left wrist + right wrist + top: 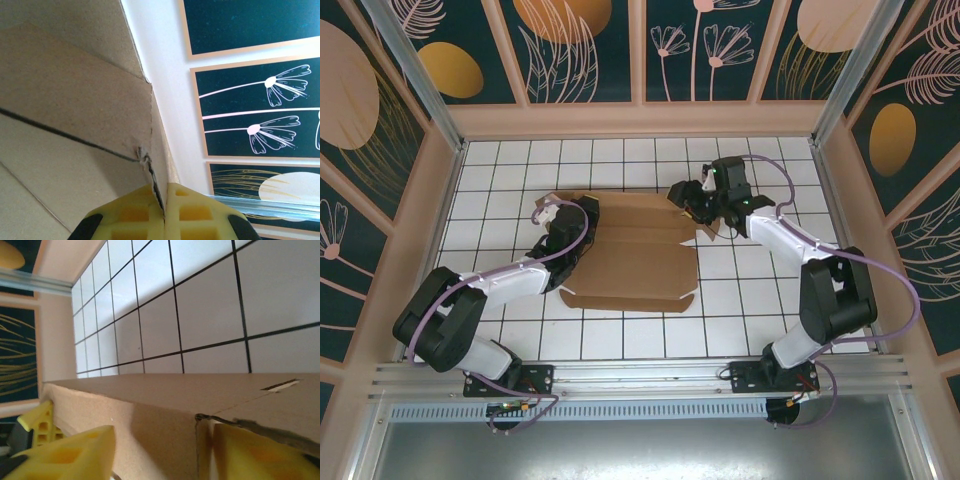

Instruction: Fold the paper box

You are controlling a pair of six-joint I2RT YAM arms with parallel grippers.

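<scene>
Paper box [640, 260], plain unmarked brown; table [620, 160], white tiles ruled by dark grid lines; walls [585, 50], dark teal panels with pale pink flower outlines and orange ovals, peach-framed; arms [510, 280], black and white, lilac cables [905, 300]; left gripper [164, 200] pads [132, 215], yellow.

The paper box [635, 250] lay near the middle of the bench [620, 335], between the two arms. The left pincer [556, 214] sat at the box's left edge, toward its far corner, with its fingers [135, 217] pressed together on the edge of a cardboard panel. The right pincer [698, 205] stood at the box's far right corner, fingers [65, 455] apart, one on either side of a raised flap. Walls [640, 120] enclosed the bench on its left, right and far sides.
</scene>
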